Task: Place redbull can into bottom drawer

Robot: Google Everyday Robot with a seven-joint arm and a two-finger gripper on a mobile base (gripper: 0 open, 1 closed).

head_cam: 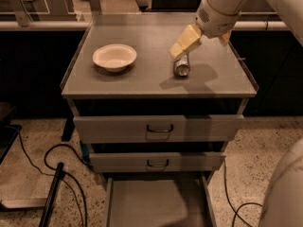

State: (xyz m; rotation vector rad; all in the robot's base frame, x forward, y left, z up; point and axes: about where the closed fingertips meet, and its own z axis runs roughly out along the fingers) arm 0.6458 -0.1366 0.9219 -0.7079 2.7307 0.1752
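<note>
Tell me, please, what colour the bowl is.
The bowl is white, camera view; gripper sits above redbull can.

White arm (226,6), yellow gripper (182,46)
Smooth rounded white casing, dotted patch at the wrist; blocky pale-yellow gripper over the cabinet top (142,79).
</note>
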